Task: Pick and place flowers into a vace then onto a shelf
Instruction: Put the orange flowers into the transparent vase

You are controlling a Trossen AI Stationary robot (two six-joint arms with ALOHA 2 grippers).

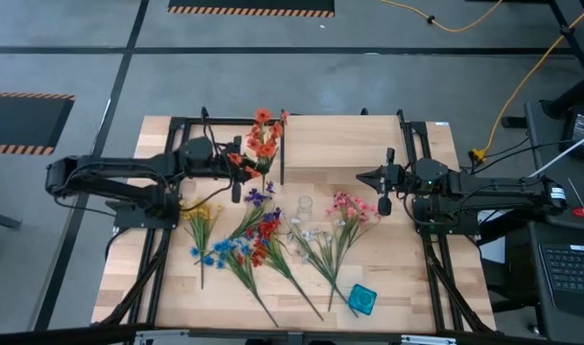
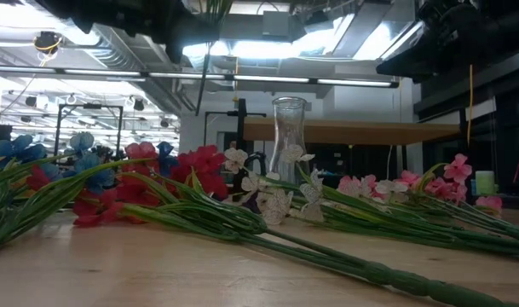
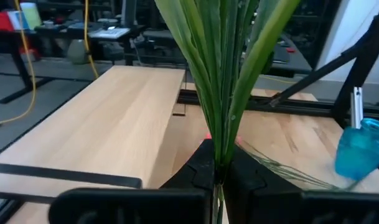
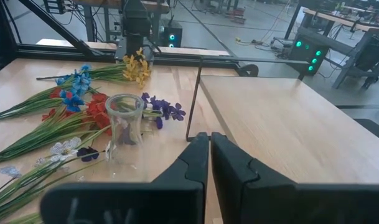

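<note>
a: where was the orange spray (image 1: 264, 137)?
b: clamped by its stem in the left gripper (image 1: 240, 165), fingers together on it, above the shelf (image 1: 368, 144) edge; the glass vase (image 1: 305, 206) stood on the surface toward the right gripper (image 1: 368, 177).
a: and that one?
b: fingers together, empty.

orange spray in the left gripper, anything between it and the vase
Yes, flowers. The left gripper holds the orange spray in the air. The vase stands upright and empty, mouth open; purple flowers lie low on the table between them.
</note>
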